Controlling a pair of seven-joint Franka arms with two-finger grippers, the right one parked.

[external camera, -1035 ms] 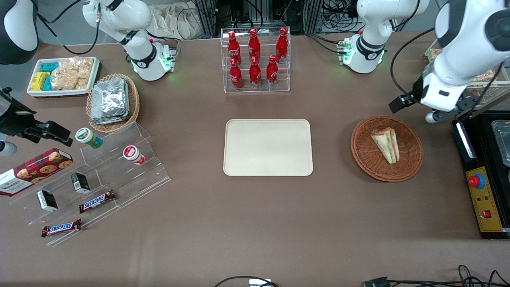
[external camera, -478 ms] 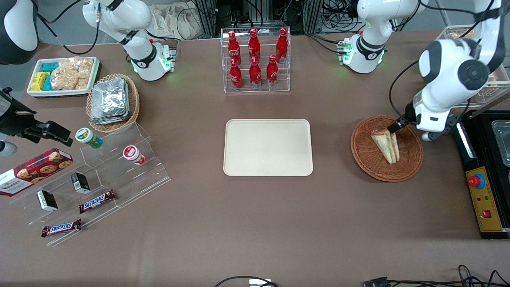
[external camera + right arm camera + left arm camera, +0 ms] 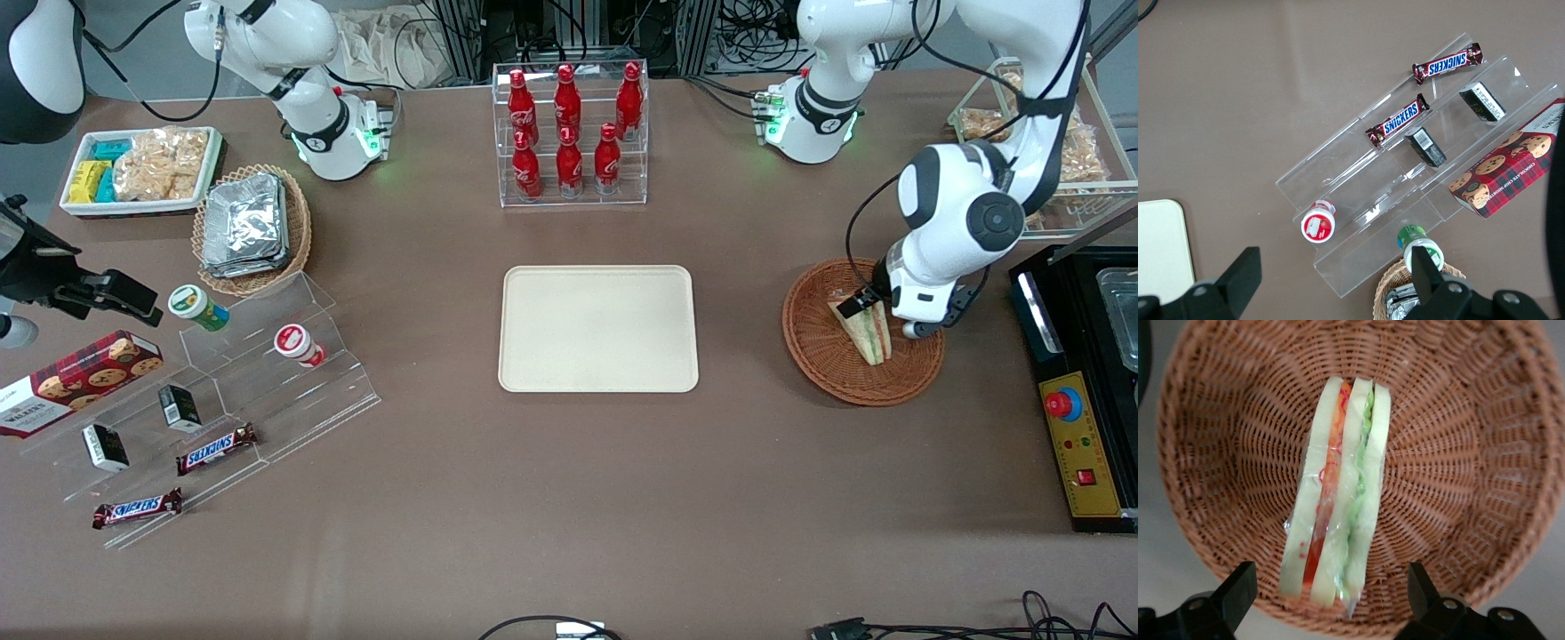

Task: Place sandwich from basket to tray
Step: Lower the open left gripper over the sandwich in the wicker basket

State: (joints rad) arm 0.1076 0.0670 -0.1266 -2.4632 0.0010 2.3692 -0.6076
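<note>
While the sandwich waits in its basket, the scene reads so:
Sandwich [image 3: 1338, 500]: wrapped in clear film, lying in the basket with its red, orange and green filling edge up.
Basket [image 3: 822, 351]: round reddish-brown wicker, on the brown table toward the working arm's end.
Gripper [image 3: 876, 311]: low over the sandwich, fingers [image 3: 1238, 590] spread wide either side of one end, not touching it.
Tray [image 3: 597, 329]: cream, bare, mid-table, well apart from the basket.
</note>
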